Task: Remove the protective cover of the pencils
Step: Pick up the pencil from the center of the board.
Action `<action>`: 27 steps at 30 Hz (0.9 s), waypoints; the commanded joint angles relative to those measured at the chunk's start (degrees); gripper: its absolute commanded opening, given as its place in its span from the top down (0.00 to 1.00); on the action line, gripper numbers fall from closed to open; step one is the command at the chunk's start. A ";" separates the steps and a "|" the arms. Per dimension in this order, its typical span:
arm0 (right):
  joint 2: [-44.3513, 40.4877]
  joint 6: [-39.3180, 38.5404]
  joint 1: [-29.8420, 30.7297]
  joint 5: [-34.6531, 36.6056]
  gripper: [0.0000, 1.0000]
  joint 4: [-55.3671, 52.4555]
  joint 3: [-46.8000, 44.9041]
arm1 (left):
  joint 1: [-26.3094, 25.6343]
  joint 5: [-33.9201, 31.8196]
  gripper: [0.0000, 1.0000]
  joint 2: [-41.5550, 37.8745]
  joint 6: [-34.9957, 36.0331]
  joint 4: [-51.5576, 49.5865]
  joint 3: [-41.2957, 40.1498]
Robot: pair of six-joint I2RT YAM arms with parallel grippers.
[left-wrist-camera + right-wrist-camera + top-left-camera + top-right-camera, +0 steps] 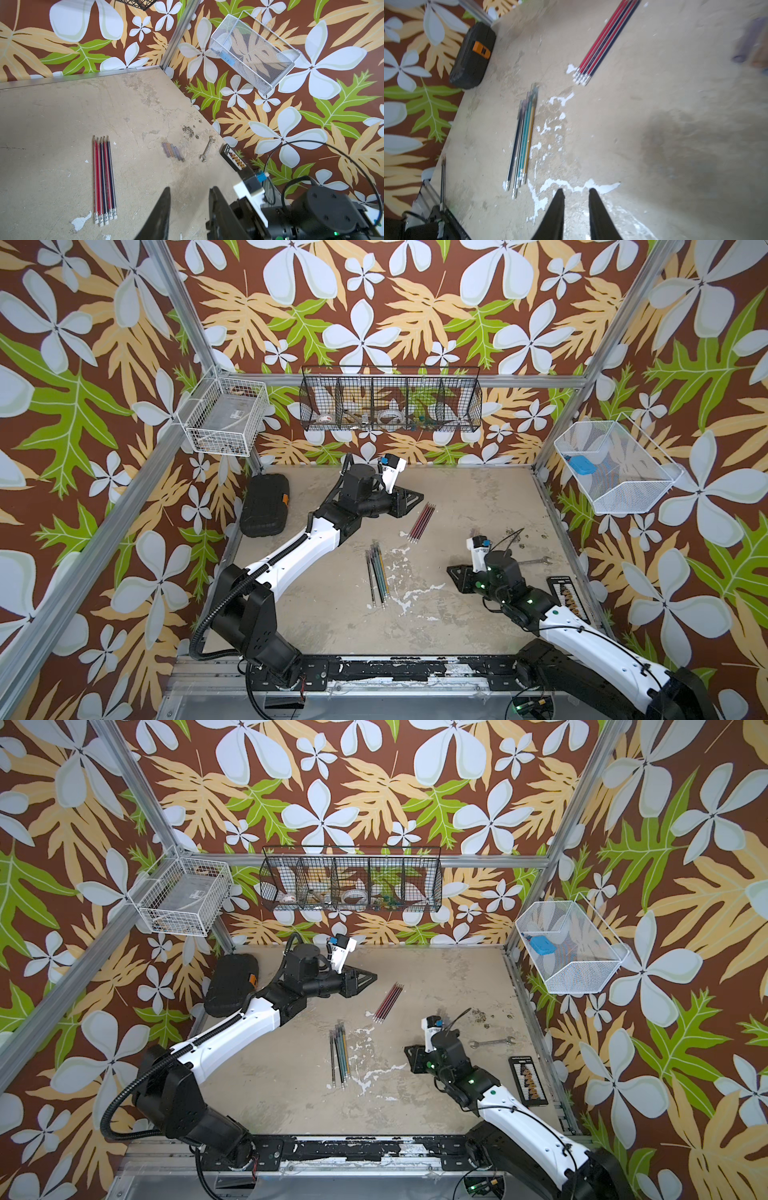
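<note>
Two bunches of pencils lie on the table. The red and dark pencils (422, 521) (104, 180) show bare sharpened tips. The black, teal and yellow pencils (377, 574) (523, 137) end in greyish tips, blurred in the right wrist view. Several small translucent covers (173, 151) lie loose near the wrench. My left gripper (409, 499) (190, 193) hovers just behind the red bunch, jaws apart and empty. To the right of the teal bunch my right gripper (455, 574) (576, 193) hangs low over the table, with a narrow gap between its jaws and nothing in it.
A black case (266, 506) lies at the back left. A wrench (534, 561) and a black bit holder (569, 597) lie at the right edge. Wire baskets (226, 414) (390, 404) (615, 466) hang on the walls.
</note>
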 commanded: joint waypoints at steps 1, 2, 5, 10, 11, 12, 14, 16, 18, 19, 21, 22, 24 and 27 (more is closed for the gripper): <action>5.57 3.68 7.03 8.32 0.75 4.50 2.71 | 1.03 1.11 0.66 -0.14 -2.57 2.81 -0.26; 8.17 3.62 9.07 8.99 0.75 4.94 4.15 | 1.59 2.15 0.66 -0.14 -3.78 3.50 -0.39; 15.96 3.37 13.83 10.95 0.75 5.89 8.82 | 3.46 2.87 0.66 -1.12 -5.66 5.79 -1.72; 30.66 1.37 17.21 11.54 0.75 5.42 20.07 | 4.89 0.96 0.66 -3.12 -5.38 6.08 -2.63; 33.82 0.53 17.59 12.20 0.75 4.43 23.36 | 5.30 0.16 0.66 -3.63 -5.26 6.05 -2.84; 36.05 -0.34 17.87 13.51 0.75 3.10 26.19 | 5.60 -0.82 0.66 -4.31 -5.16 6.09 -3.21; 42.09 -1.88 18.15 17.06 0.75 -0.77 32.95 | 6.70 -3.25 0.65 -5.75 -5.07 6.06 -4.15; 47.04 -4.10 18.14 19.73 0.75 -3.88 38.81 | 8.25 -4.29 0.65 -6.70 -5.72 6.20 -4.64; 51.67 -5.35 18.14 22.15 0.75 -7.14 44.65 | 9.79 -3.97 0.65 -7.09 -6.81 7.03 -5.21; 53.72 -5.88 18.14 23.30 0.75 -9.24 47.55 | 10.55 -3.61 0.65 -7.10 -7.40 7.52 -5.48; 57.71 -6.72 17.95 24.69 0.75 -12.04 52.40 | 11.69 -3.01 0.66 -7.13 -8.22 8.29 -5.78; 59.52 -7.12 17.90 24.81 0.75 -13.17 54.71 | 12.20 -2.75 0.66 -7.05 -8.60 8.59 -5.95; 62.78 -7.44 17.50 24.03 0.76 -15.00 58.55 | 12.86 -1.97 0.66 -6.98 -9.30 9.33 -6.14; 66.82 -7.71 16.46 20.08 0.76 -16.15 62.64 | 13.02 -2.01 0.66 -7.21 -9.05 9.67 -6.48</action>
